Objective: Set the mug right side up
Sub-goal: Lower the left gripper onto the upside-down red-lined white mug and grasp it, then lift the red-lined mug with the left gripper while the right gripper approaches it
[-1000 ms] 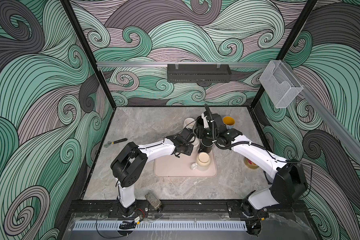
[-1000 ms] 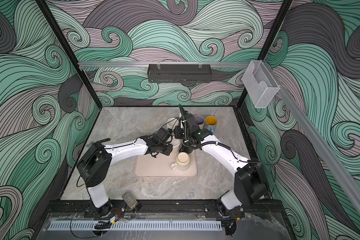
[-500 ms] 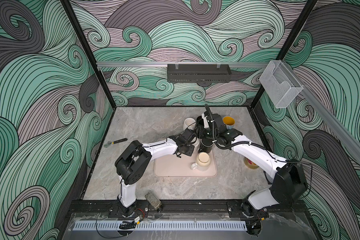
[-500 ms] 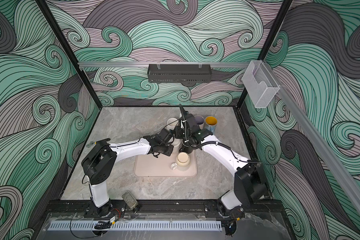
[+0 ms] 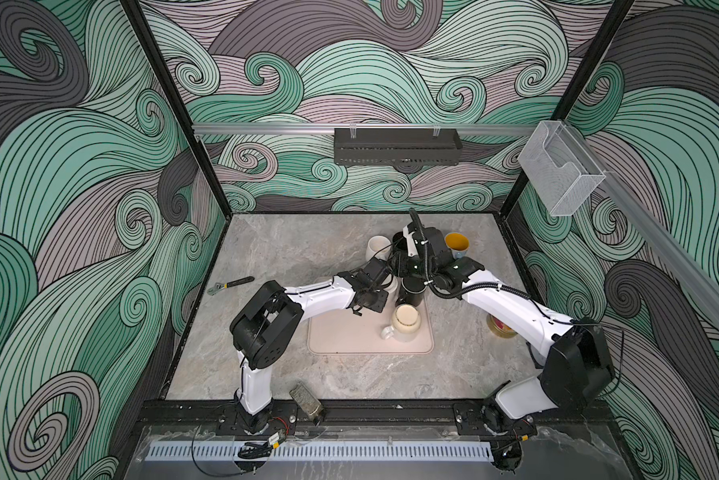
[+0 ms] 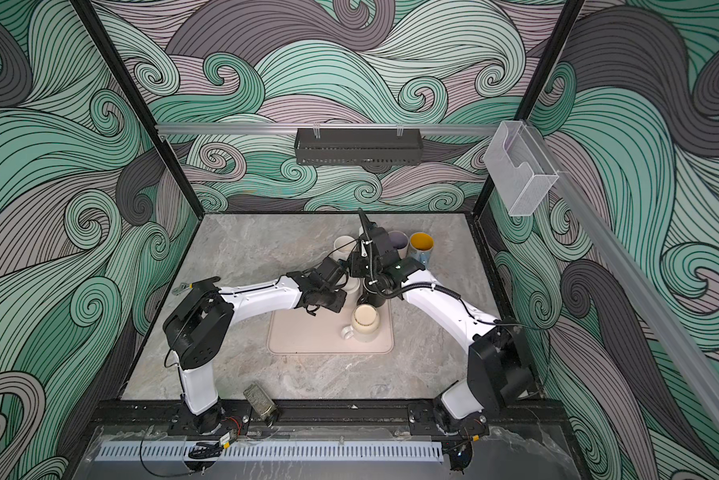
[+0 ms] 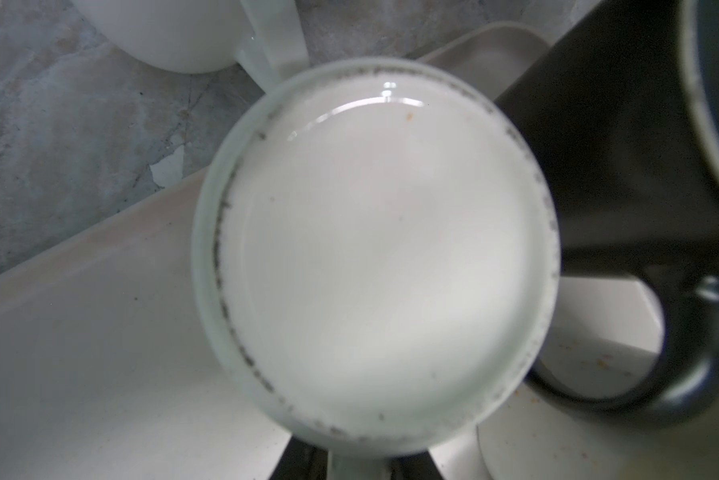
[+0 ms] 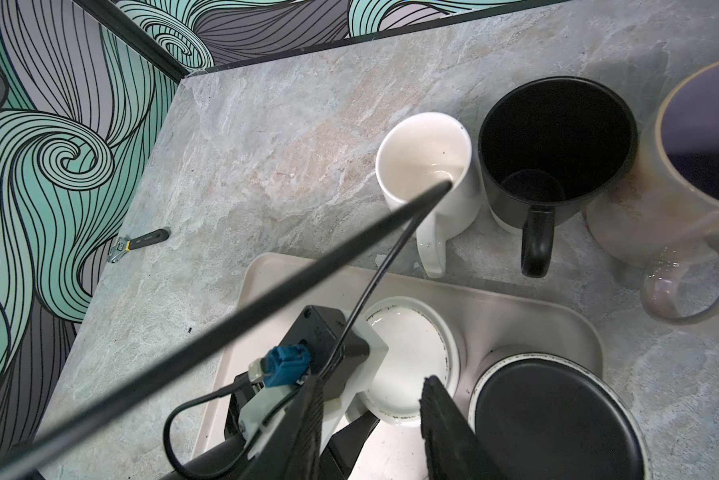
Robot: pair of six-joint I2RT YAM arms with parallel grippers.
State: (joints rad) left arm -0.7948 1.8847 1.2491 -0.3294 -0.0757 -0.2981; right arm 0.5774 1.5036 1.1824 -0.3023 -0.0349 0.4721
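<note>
Beige tray (image 5: 349,336) is lying mid-way on the grey surface (image 5: 287,249) in both top views. The upside-down white mug (image 5: 392,286) is standing on it near the tray's far edge, just beside an upside-down black mug (image 5: 412,291). The left arm (image 5: 324,293) is hanging over the tray's left half at the white mug, and the right arm (image 5: 507,303) is hanging over the black one. A cream mug (image 5: 405,322) is sitting toward the tray's front right. Behind the tray an upright white mug (image 5: 377,248) and a yellow-lined mug (image 5: 456,245) are standing. A wrench (image 5: 231,284) is lying well off the tray's left side.

From the left wrist, the upside-down white mug (image 7: 382,249) is showing its base, filling most of the view. Its handle is sitting between the left fingers (image 7: 304,465), which are still closing on it.

From the right wrist, the right fingers (image 8: 449,436) are standing apart above the tray (image 8: 515,316), gripping nothing. Below them the upside-down white mug (image 8: 407,357) and the upside-down black mug (image 8: 553,419) are resting side by side on the tray.
</note>
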